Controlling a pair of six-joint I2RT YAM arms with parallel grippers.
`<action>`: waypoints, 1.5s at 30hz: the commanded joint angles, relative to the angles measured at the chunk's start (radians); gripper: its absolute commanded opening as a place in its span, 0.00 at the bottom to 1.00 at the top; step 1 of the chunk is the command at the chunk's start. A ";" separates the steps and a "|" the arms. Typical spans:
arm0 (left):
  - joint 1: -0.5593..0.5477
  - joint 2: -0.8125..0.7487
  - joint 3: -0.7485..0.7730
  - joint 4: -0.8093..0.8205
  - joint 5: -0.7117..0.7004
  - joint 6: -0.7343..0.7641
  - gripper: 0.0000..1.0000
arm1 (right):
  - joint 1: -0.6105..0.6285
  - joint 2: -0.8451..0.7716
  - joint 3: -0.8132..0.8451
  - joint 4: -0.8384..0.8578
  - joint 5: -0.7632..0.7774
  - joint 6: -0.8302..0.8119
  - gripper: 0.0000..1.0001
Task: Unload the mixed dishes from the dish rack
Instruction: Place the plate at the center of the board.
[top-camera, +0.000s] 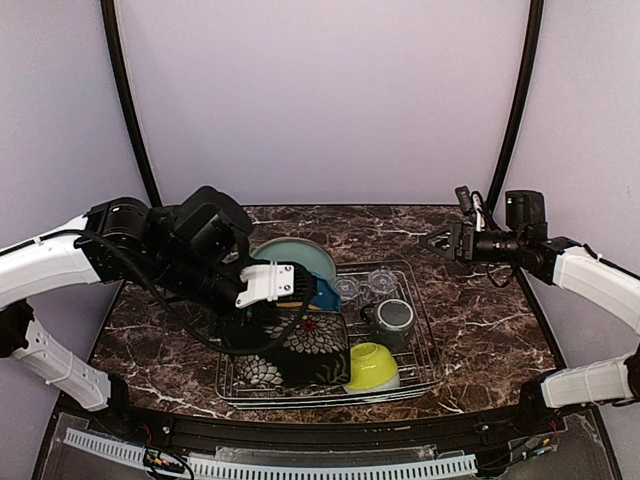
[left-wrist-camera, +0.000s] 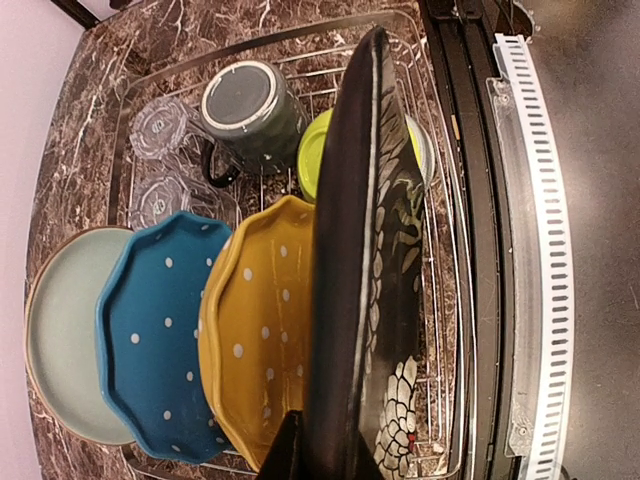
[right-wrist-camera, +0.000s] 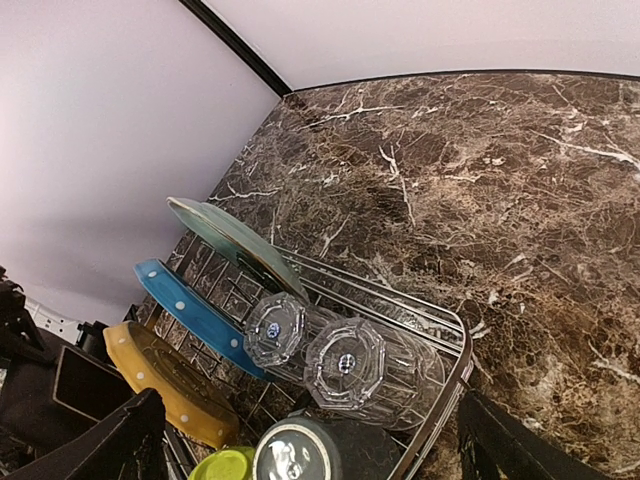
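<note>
The silver wire dish rack (top-camera: 430, 352) holds upright plates: pale teal (top-camera: 300, 257), dotted blue (top-camera: 328, 295), yellow (left-wrist-camera: 260, 340) and black floral (top-camera: 300, 350). Two clear glasses (top-camera: 347, 290) (top-camera: 381, 282), a dark grey mug (top-camera: 393, 320) and a lime-green bowl (top-camera: 372, 368) fill its right side. My left gripper (left-wrist-camera: 335, 452) is shut on the top rim of the black floral plate (left-wrist-camera: 365, 250), which it is lifting out of the rack. My right gripper (top-camera: 435, 243) is open and empty, high above the back right of the table, looking down on the glasses (right-wrist-camera: 350, 365).
The rack stands on a dark marble table (top-camera: 480, 320). A black rail and a white slotted strip (top-camera: 300, 465) run along the near edge. Purple walls close in the back and sides. Bare marble lies left of the rack (top-camera: 160, 340) and right of it.
</note>
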 joint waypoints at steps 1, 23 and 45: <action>-0.013 -0.069 0.080 0.047 0.131 -0.006 0.01 | -0.005 0.004 0.005 0.026 -0.008 0.011 0.99; 0.160 -0.028 0.225 0.326 0.273 -0.286 0.01 | -0.044 -0.056 0.030 0.040 0.010 0.011 0.99; 0.686 0.255 0.466 0.733 0.246 -0.937 0.01 | -0.096 -0.070 0.004 0.065 -0.016 0.039 0.99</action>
